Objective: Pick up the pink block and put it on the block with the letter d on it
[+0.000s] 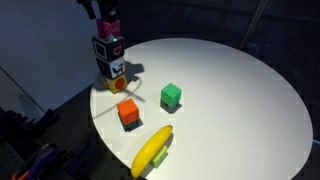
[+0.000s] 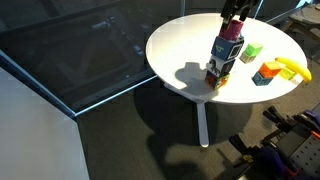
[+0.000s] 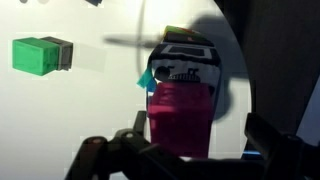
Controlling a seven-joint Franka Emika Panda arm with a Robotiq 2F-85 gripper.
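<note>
The jaws stand parted, one dark finger (image 3: 120, 150) on each side of the pink block (image 3: 180, 112), with a gap showing on both sides in the wrist view; they grip nothing. Between them, the pink block, a plain matte magenta cube, sits flat on the block with the letter d (image 3: 188, 58), a black-edged cube with white printed panels. In an exterior view the pink block (image 1: 112, 27) tops a stack directly below the jaws, with a second printed cube (image 1: 113, 68) under the lettered one. Off to one side of the jaws, well apart on the smooth round white desk (image 1: 240, 90), lie a green cube (image 1: 171, 95), an orange-red cube (image 1: 129, 113) and a curved yellow banana (image 1: 152, 150).
</note>
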